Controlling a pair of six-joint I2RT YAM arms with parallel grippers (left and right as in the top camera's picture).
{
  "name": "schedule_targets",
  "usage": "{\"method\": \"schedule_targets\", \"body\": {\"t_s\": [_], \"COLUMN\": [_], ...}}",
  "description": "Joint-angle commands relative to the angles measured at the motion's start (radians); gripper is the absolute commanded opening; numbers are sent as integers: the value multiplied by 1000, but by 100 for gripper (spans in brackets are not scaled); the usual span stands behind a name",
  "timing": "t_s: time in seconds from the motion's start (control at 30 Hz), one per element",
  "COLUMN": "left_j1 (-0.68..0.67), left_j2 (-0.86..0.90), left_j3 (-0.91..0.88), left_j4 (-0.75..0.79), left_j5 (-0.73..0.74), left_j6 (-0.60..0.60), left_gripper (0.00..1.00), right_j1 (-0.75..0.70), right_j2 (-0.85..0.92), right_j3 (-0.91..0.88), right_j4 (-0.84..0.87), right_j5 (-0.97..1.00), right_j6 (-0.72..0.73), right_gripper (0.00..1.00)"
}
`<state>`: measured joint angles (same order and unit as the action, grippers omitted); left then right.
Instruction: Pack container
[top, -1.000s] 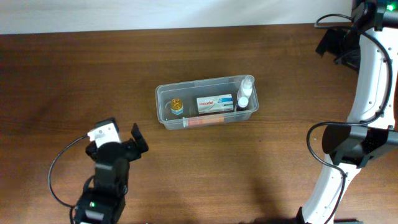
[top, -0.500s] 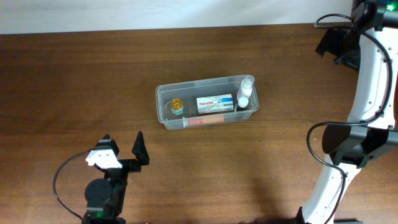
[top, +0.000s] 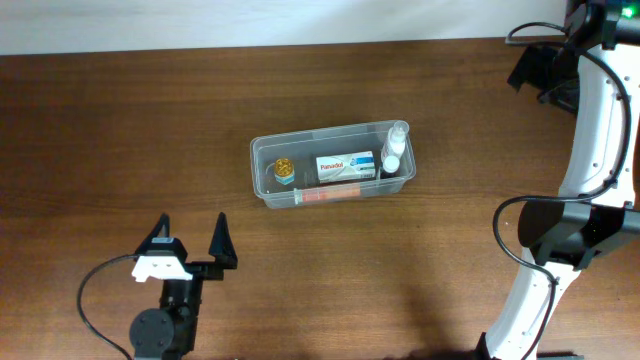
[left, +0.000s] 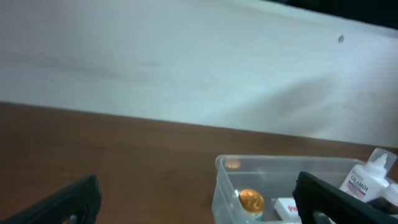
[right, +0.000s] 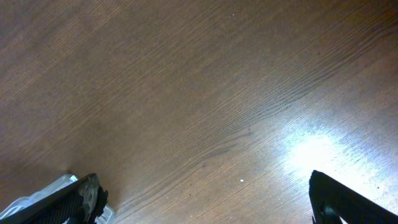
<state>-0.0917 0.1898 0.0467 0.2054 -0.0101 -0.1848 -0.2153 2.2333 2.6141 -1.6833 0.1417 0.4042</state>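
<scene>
The clear plastic container stands at the table's middle. It holds a small gold-capped jar, a white Panadol box, white bottles at its right end and an orange tube along its front wall. My left gripper is open and empty, well in front of and left of the container. In the left wrist view the gripper faces the back wall, with the jar and a bottle showing. My right gripper is open and empty at the far right back; its wrist view shows bare table.
The brown wooden table runs to a white wall at the back. The right arm's white links rise along the right edge. A cable loops beside the left arm.
My left arm has risen a little and its open gripper now points level at the back wall. The right arm and the container's contents have not moved.
</scene>
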Motion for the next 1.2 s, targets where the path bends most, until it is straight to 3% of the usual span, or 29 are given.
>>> {"method": "schedule_targets", "body": {"t_s": [0.0, 0.6, 0.77, 1.17], "left_j1": [6, 117, 136, 136], "left_j2": [-42, -185, -185, -185], "left_j3": [-14, -38, -39, -38], "left_j4": [-4, -154, -281, -278], "left_j5": [14, 122, 94, 93], "left_j6": [45, 60, 60, 71], "left_gripper": [99, 99, 99, 99], "right_j1": [-1, -1, -1, -1], "right_j2": [-17, -16, -16, -16], "right_j3": [11, 11, 11, 11], "right_j4": [-1, 0, 0, 0], "right_j5": [12, 12, 12, 12], "right_j6": [-3, -3, -3, -3], "right_gripper": [98, 98, 98, 98]}}
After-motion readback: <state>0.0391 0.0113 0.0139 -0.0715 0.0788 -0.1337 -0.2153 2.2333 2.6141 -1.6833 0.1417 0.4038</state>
